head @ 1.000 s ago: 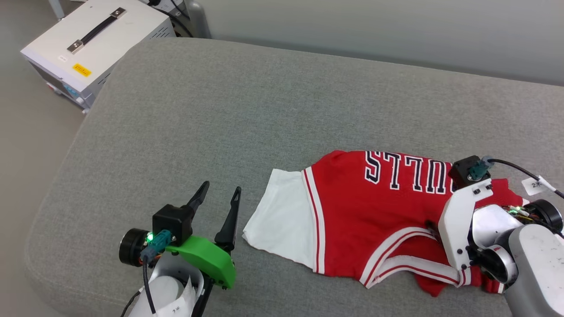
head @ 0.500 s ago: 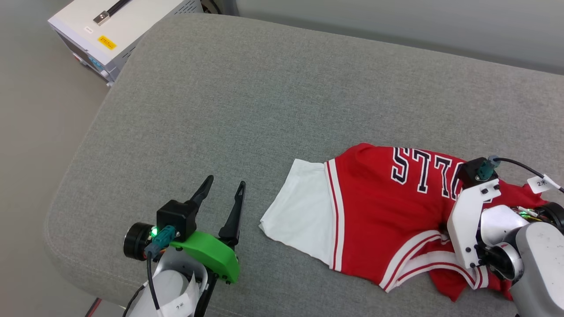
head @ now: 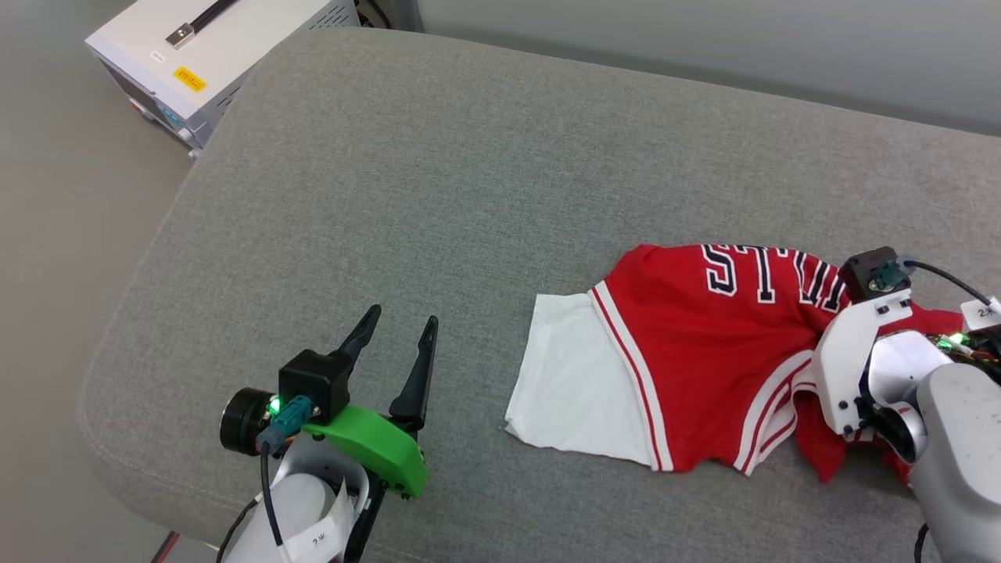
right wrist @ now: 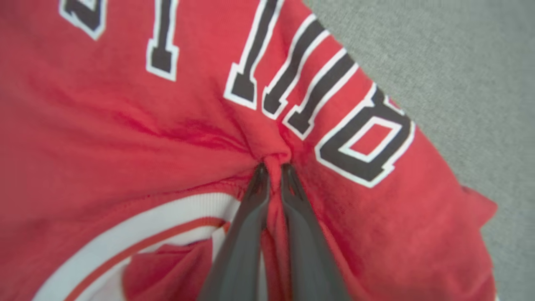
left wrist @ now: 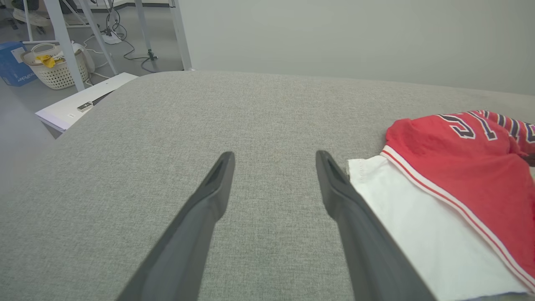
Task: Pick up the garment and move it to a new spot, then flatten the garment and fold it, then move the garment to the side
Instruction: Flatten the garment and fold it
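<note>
The garment (head: 704,360), a red jersey with a white sleeve and navy lettering, lies crumpled on the right of the grey cushion (head: 391,195). My right gripper (right wrist: 272,167) is shut on a pinch of the garment's (right wrist: 125,125) red cloth just below the lettering, and folds radiate from the pinch. In the head view its fingers are hidden under the white wrist bracket (head: 848,367). My left gripper (head: 400,319) hovers open over bare cushion at the lower left. In the left wrist view this gripper (left wrist: 275,156) stands just left of the garment's (left wrist: 459,167) white sleeve.
A white box with a black handle (head: 203,47) stands on the floor off the cushion's far left corner. The cushion's rounded edge runs down the left. A pale wall backs the cushion. A laundry basket (left wrist: 54,67) and metal stand legs stand on the floor beyond.
My right gripper has shut on the red cloth and drawn it rightward, so the lettering bunches and the white sleeve sits farther from my left gripper. The head camera shifted earlier.
</note>
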Tool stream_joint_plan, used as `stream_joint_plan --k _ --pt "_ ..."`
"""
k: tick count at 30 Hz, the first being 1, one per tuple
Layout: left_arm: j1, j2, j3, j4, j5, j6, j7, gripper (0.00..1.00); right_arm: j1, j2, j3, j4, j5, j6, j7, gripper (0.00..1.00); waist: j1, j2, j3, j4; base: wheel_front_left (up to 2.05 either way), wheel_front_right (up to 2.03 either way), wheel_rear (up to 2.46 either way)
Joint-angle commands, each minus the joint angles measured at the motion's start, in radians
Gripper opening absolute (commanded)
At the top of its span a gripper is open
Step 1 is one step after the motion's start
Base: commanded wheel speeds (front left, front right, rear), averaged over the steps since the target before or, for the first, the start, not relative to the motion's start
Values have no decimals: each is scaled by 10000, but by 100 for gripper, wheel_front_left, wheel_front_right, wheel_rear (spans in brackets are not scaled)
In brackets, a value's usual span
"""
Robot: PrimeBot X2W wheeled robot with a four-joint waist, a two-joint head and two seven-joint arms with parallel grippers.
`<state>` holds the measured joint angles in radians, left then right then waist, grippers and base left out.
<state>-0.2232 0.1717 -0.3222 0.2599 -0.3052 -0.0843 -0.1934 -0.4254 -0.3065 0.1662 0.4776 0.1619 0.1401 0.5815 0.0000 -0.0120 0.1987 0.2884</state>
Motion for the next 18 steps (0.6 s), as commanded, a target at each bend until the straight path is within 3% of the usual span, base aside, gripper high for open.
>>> stream_joint_plan --k 1,6,10,11,12,13,18 --pt "-144 64 -25 -28 -86 -17 -41 100 -233 -136 -143 408 -155 -94 -216 0 0 120 10 3 0 0 0" --pt "-185 114 -73 -71 -114 -2 -26 100 -1106 -79 -344 1336 -415 -94 -1118 0 0 120 56 31 0 0 0" --pt "-198 142 -87 -93 -130 35 -39 100 -1246 111 -134 2025 -326 -94 -1187 0 0 120 69 13 0 0 0" --pt "-187 143 -91 -90 -138 51 -43 100 -1253 148 -54 2157 -272 -94 -1254 7 0 120 56 -8 0 0 0" --pt "-175 145 -93 -84 -146 65 -45 100 -1264 176 -12 2235 -216 -94 -1358 77 0 120 39 -34 0 0 0" --pt "-154 147 -90 -71 -157 87 -48 100 -1274 211 31 2314 -149 -94 -1502 100 0 120 -5 -81 0 0 0" --pt "-71 166 -94 2 -233 126 -55 100 -1263 176 160 2343 149 -94 -2172 100 0 120 -340 -371 0 0 0"
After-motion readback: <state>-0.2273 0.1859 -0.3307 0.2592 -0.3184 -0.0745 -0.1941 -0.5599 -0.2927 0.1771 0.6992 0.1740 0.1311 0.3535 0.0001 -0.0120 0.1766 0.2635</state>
